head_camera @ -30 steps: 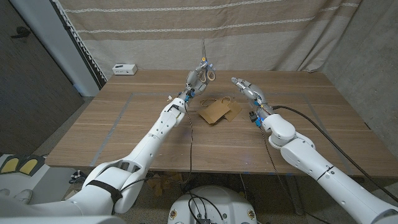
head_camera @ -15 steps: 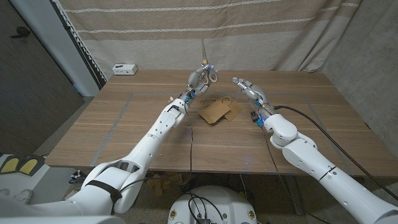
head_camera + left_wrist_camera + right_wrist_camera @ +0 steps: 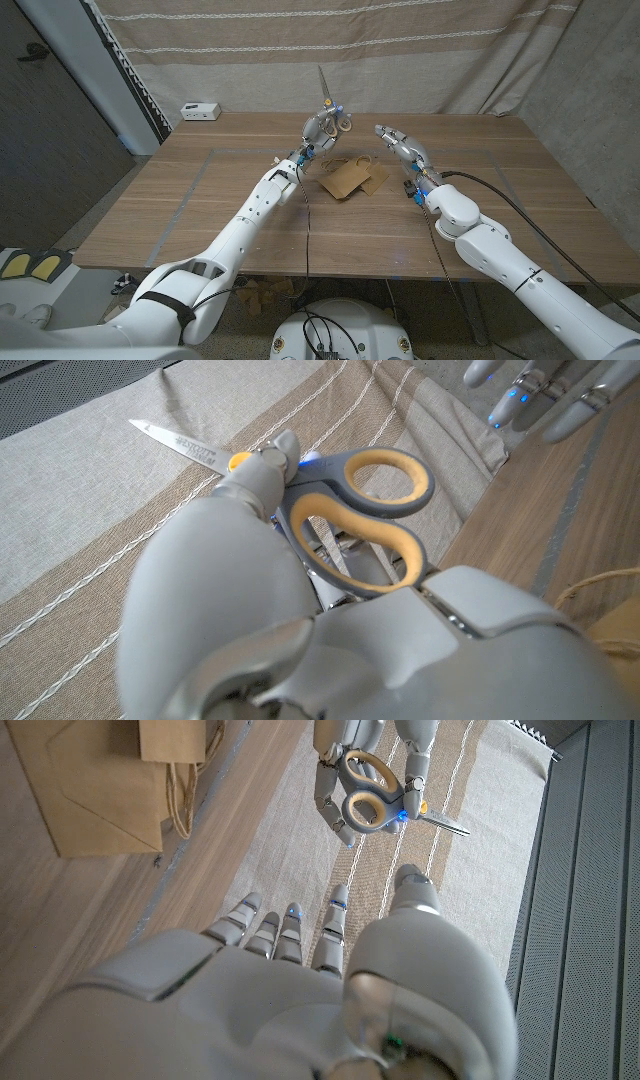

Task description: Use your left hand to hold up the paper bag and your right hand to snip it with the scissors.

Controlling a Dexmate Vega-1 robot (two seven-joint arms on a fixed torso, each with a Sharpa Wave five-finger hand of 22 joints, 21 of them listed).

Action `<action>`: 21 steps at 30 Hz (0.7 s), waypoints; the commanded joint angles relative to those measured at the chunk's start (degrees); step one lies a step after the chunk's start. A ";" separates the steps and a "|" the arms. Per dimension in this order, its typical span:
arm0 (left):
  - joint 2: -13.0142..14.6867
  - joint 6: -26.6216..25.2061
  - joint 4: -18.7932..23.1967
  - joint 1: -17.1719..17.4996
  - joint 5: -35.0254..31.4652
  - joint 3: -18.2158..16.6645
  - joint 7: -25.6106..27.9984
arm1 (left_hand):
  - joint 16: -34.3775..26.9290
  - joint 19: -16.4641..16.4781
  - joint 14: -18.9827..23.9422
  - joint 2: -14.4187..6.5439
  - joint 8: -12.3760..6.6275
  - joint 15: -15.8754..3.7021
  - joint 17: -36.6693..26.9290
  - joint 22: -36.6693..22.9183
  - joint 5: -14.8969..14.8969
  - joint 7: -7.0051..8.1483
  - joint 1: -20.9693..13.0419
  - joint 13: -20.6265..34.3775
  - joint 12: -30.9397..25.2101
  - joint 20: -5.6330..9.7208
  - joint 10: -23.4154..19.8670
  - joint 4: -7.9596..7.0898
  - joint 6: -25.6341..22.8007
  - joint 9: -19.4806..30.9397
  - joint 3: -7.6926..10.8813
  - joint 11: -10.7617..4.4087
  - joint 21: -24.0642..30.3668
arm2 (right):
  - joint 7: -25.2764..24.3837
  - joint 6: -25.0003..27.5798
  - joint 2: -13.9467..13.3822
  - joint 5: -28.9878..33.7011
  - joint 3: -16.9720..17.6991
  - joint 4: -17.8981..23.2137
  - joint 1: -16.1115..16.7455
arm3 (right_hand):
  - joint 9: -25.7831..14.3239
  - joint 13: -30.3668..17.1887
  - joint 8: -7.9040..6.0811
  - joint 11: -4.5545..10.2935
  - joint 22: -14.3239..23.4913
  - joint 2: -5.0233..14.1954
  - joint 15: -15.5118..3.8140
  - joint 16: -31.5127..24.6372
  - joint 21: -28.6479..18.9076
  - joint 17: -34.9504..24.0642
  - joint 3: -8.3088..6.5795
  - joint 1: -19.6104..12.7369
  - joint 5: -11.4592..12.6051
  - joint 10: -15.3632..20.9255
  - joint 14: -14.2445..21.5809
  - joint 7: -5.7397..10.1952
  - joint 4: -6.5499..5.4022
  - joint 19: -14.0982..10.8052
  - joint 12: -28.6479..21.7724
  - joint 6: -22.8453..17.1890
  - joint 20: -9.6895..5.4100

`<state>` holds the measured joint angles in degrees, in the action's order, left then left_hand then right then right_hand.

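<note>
1. The left hand (image 3: 322, 124), raised above the far middle of the tabletop (image 3: 200, 200), had its fingers (image 3: 262, 465) clamped on the scissors (image 3: 327, 110), blades pointing upward.
2. The right hand (image 3: 398, 143) hovered just right of it, fingers (image 3: 285, 935) apart and holding nothing.
3. The paper bag (image 3: 345, 176) lay flat on the tabletop, below and between both hands; a small white box (image 3: 200, 111) sat at the far left.

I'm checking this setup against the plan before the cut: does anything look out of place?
Yes. The yellow-and-grey-handled scissors are in the left hand, blades pointing up, while the right hand hovers open, holding nothing. The brown paper bag lies flat on the wooden table, not held up.
</note>
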<state>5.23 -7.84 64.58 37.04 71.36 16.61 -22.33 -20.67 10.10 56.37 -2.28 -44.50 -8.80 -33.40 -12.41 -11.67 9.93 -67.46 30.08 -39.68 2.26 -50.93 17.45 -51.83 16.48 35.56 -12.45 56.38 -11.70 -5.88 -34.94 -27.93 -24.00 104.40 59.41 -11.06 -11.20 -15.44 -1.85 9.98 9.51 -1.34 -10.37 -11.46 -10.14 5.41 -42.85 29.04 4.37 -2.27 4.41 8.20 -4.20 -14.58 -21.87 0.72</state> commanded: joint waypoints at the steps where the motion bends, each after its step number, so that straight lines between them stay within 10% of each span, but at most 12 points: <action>1: -0.62 -1.77 1.22 1.00 2.53 -1.34 2.88 | -4.15 0.69 0.12 -8.60 -2.97 -4.46 -17.99 -0.14 -0.05 -0.03 -9.56 32.24 -0.53 6.74 -1.25 -8.57 -0.57 41.18 9.35 0.08 0.41 | -0.04 0.41 -0.29 -0.31 0.14 0.66 0.42 | -0.34 0.06 0.15 -0.15 0.34 0.09 -0.03 -0.04 0.09 -0.07 -0.30 -0.59 -0.14 -0.23 -0.55 -0.32 -0.25 -0.07 0.27 0.37 0.16; 14: -1.21 -4.34 1.92 1.80 5.83 -2.59 5.21 | -9.90 1.59 -1.83 -8.21 2.00 -4.37 -29.38 -0.45 -1.08 -0.65 -10.25 32.46 -1.60 5.50 -2.23 -8.52 -0.47 32.37 10.47 0.15 0.92 | 0.21 0.46 -0.29 -0.47 -0.01 0.54 0.35 | -0.36 0.09 0.50 0.13 0.34 0.08 -0.10 -0.08 0.04 -0.08 -0.40 -0.64 -0.28 -0.40 -0.51 -0.52 -0.56 -0.21 0.40 0.59 -0.24; 21: -1.30 -5.86 1.06 1.67 7.34 -3.02 4.98 | -7.30 0.43 -4.36 -8.06 3.07 -4.48 -28.54 0.20 -0.92 -3.48 -9.45 32.27 -4.01 6.34 -5.63 -8.95 -13.16 24.05 10.57 0.18 1.07 | 0.13 0.51 -0.38 -0.24 -0.07 0.57 0.30 | -0.36 0.11 0.68 0.24 0.34 0.07 -0.11 -0.08 0.08 -0.08 -0.43 -0.64 -0.35 -0.42 -0.52 -0.63 -0.69 -0.14 0.44 0.75 -0.33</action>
<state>4.21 -11.60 66.21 38.60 76.43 14.33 -17.75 -28.26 11.01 52.51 -1.17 -41.81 -7.38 -33.39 -12.43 -12.34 10.05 -68.57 30.06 -40.05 2.19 -52.49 17.94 -54.91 18.04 36.36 -12.60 57.24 -11.61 -5.47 -35.18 -28.31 -23.91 104.94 59.77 -11.34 -10.92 -14.81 -1.64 9.98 9.51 -1.34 -10.41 -11.46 -10.14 4.95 -42.85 28.80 4.17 -2.27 3.77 7.74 -4.20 -14.14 -21.24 0.72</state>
